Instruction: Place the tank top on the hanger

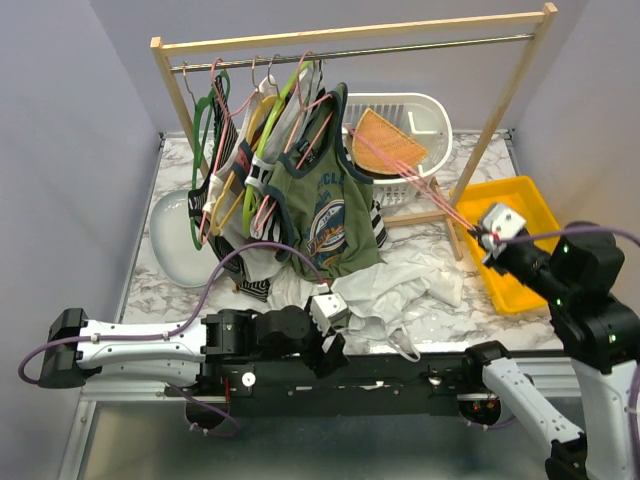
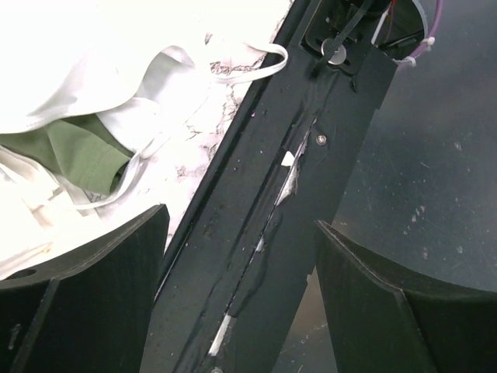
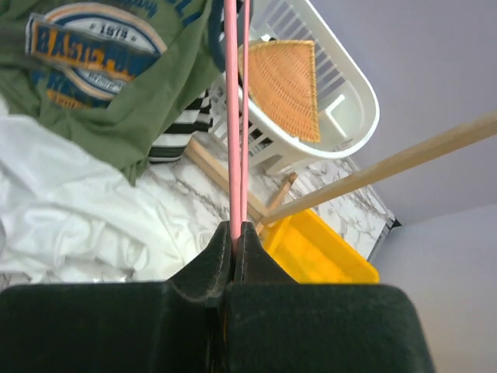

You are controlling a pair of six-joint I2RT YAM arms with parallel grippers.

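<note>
The white tank top [image 1: 400, 290] lies crumpled on the marble table, in front of the clothes rack. My right gripper [image 1: 488, 238] is shut on the thin pink hanger [image 1: 455, 213] at one corner, above the yellow bin. The hanger slants up and left toward the rack. In the right wrist view the jaws [image 3: 235, 233] pinch two pink wires of the hanger [image 3: 233, 116], with the tank top [image 3: 70, 225] below left. My left gripper [image 1: 335, 350] hangs open over the table's near edge. It holds nothing [image 2: 241, 295], and the tank top [image 2: 93, 70] and a strap lie beyond it.
A wooden rack [image 1: 350, 35] carries several hangers and an olive-green printed top [image 1: 325, 215]. A white laundry basket [image 1: 425, 110] with a wicker piece stands behind. A yellow bin [image 1: 520, 200] sits at the right and a white basin [image 1: 175, 240] at the left. The black base rail [image 2: 264, 202] lies under the left gripper.
</note>
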